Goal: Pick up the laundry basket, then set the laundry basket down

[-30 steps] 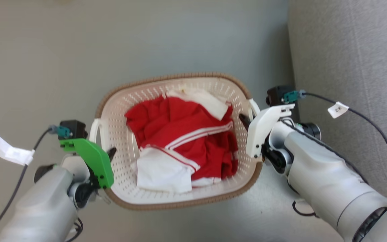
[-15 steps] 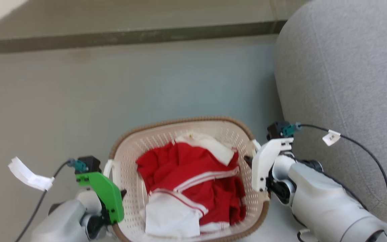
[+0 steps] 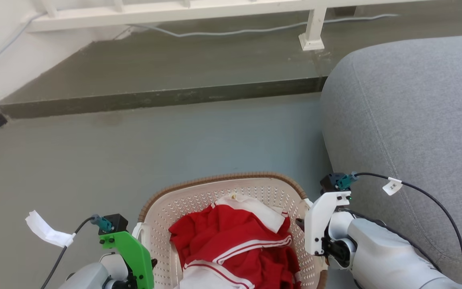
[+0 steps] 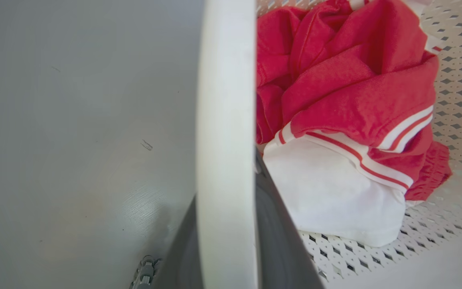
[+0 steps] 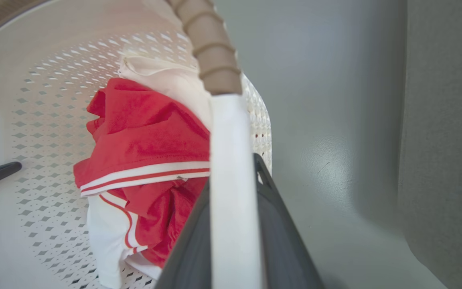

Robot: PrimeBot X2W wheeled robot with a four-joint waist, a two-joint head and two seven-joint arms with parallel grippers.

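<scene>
Both pairs of jaws are pinching shut on the handles of the laundry basket (image 3: pixel 215 179). In the left wrist view the left gripper (image 4: pixel 226 224) is closing its dark fingers on either side of the white left handle (image 4: pixel 225 100). In the right wrist view the right gripper (image 5: pixel 234 208) is doing the same on the right handle (image 5: pixel 233 160). The basket is hanging between our two arms at the bottom of the head view, with red and white clothes (image 3: pixel 235 245) heaped inside.

We are judging that the pick-up is made and we are carrying. The base is hidden, so we cannot tell how far it is riding off the grey floor (image 3: pixel 155 152). The next move is calling for both arms lowering together and level, so the load is not tipping, with the jaws opening only once the base is resting.

A grey sofa (image 3: pixel 407 120) is standing just beside our right arm. A dark raised step (image 3: pixel 155 98) is lying ahead, well apart, with a white railing post (image 3: pixel 313 34) and a cable (image 3: pixel 235 30) on it. Both are limiting where we can swing.
</scene>
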